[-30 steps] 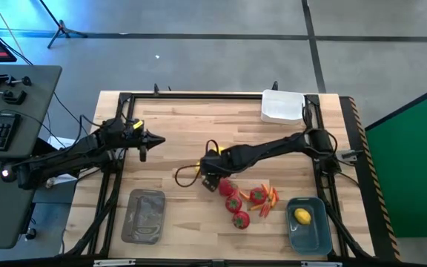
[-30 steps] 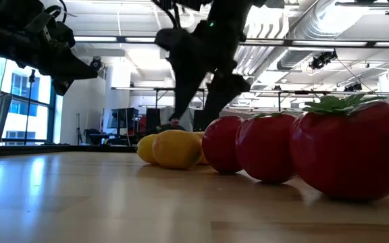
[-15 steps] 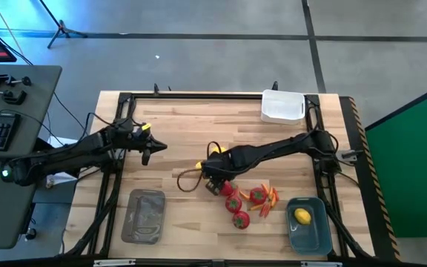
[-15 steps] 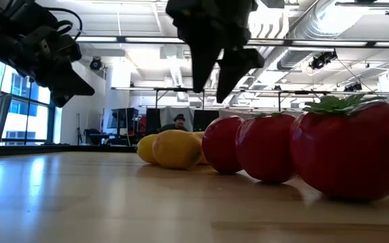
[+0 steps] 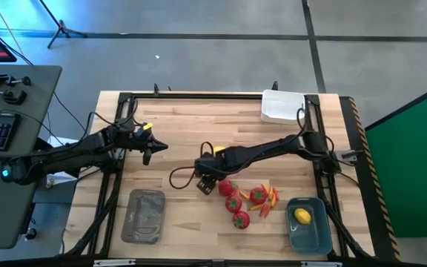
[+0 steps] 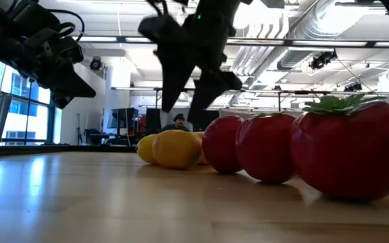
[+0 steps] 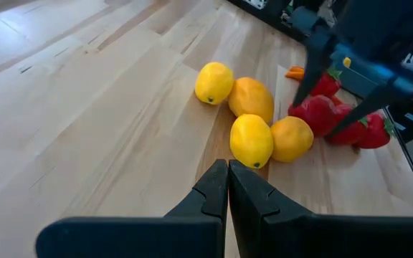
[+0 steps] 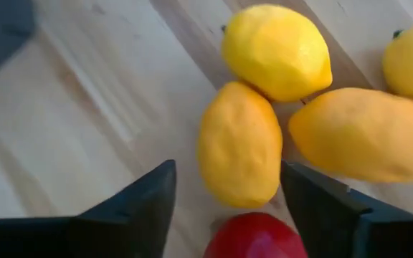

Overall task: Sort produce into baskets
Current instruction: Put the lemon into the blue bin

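Hovering right hand (image 8: 224, 208) spread wide over lemons (image 8: 239, 145), red fruit (image 8: 255, 235) seemingly crowding underneath.

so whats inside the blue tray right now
One yellow lemon lies inside the blue tray, toward its far end. The rest of the tray floor shows bare; nothing covers it from above.

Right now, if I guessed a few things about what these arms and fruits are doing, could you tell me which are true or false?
1. The blue basket holds one lemon. True.
2. The right gripper is shut on a lemon. False: it is open above the lemon cluster, holding nothing.
3. The grey tray holds red fruits. False: nothing lies in it.
4. The left gripper is shut and empty. True.
5. The white basket sits at the table's far edge. True.
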